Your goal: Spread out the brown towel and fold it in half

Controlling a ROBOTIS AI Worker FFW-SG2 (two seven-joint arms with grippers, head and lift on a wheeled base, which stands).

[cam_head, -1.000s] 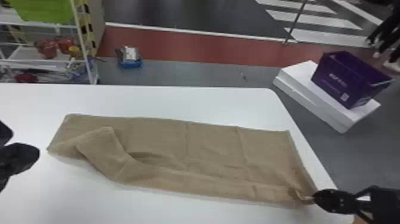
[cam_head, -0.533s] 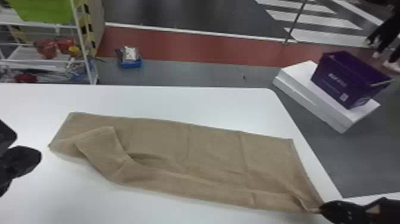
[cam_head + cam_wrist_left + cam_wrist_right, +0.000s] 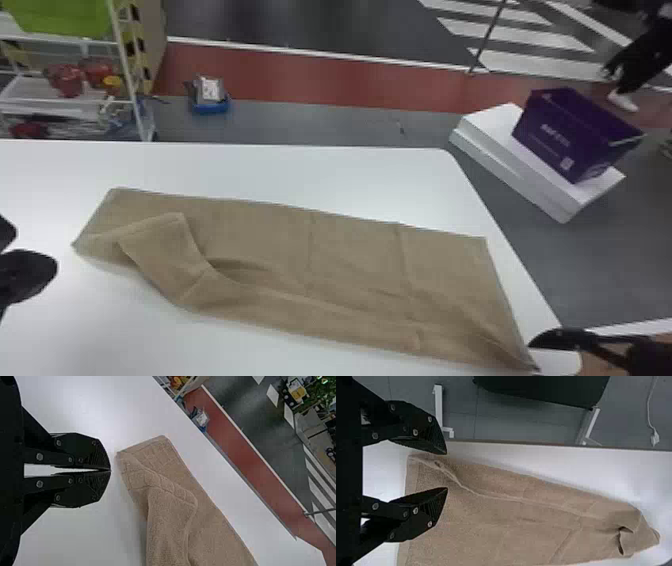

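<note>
Head view: the towel (image 3: pixel 350 260) lies on the white table (image 3: pixel 280 167), stretched out between the left pincer (image 3: pixel 30 275) and the right pincer (image 3: pixel 537 345). It makes a long strip, wrinkled and not fully spread. Near the left pincer, 1 flap (image 3: pixel 160 245) is turned back over the strip; from there a folded layer runs along the near side toward the right pincer. The towel's near corner on that side is right by the right pincer's tips, close to the table's side edge. Farther off past the right pincer, a purple box (image 3: pixel 570 135) sits on a white slab (image 3: pixel 520 175) on the floor. A rack (image 3: pixel 125 65) stands beyond the table, on the left pincer's side.

Left wrist view: the left pincer (image 3: pixel 111 470) is clenched, its 2 fingertips meeting. The towel's end is just ahead of these tips, with a narrow strip of table between, and the flap lies over the towel just past that end.

Right wrist view: the right pincer (image 3: pixel 447 471) is released, its 2 fingers well apart, and the towel's corner area shows in the gap between them. Whether either finger touches the cloth, I cannot tell.
</note>
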